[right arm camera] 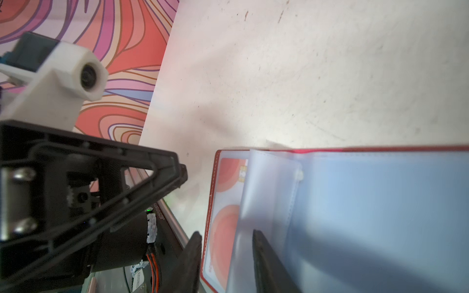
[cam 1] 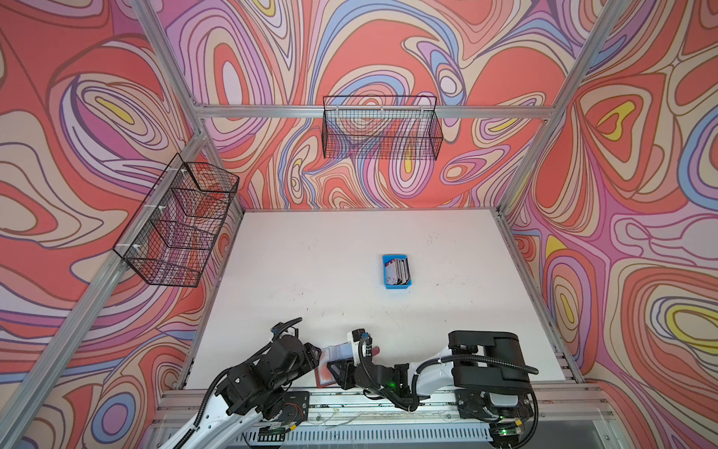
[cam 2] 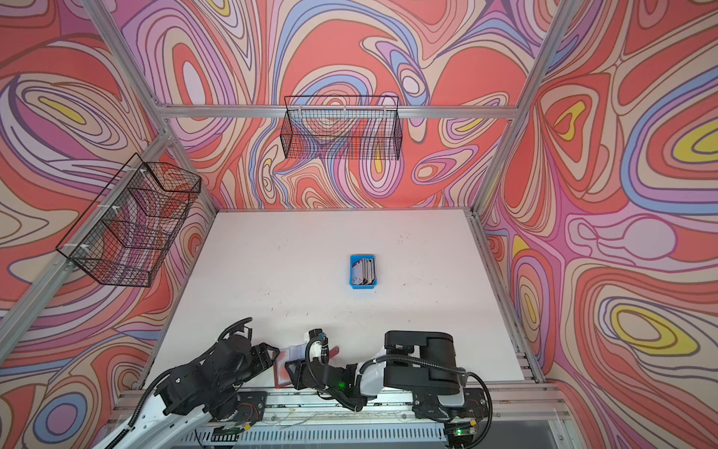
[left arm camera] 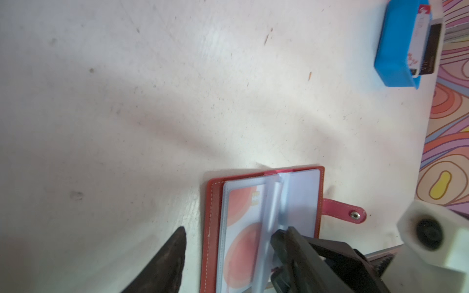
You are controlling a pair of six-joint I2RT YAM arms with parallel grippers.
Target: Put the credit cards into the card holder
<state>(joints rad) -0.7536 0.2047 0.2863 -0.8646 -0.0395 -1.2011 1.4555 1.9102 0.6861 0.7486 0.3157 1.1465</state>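
closest to the front edge, the card holder (left arm camera: pixel 299 200) lies open on the bench (cam 1: pixel 311 272), right between the two arms. one card (left arm camera: pixel 241 223) with red circles already sits in a clear pocket on its left half. the right end effector (right arm camera: pixel 225 232) is over that half with its jaws apart and a clear sleeve (right arm camera: pixel 269 182) standing up next to one finger. i don't see it pinching anything. the left end effector (right arm camera: pixel 181 173) hangs just beside the holder's left cover, touching nothing i can make out. both of its fingers (left arm camera: pixel 175 251) show in its own wrist view, with a wide gap between them, so i'd call it apart and empty.

looks to me like the page-flipping step, getting a free sleeve exposed. next move probably needs that sleeve held down with its mouth clear, then a trip out for another card.

the holder's spine runs front to back, and the snap strap (left arm camera: pixel 350 213) points to the robot's right.

further out, mid bench, the rest of the credit cards (cam 1: pixel 397 270) stand on edge in a blue tray (cam 1: pixel 397 287). its long side also runs front to back, well apart from the holder.
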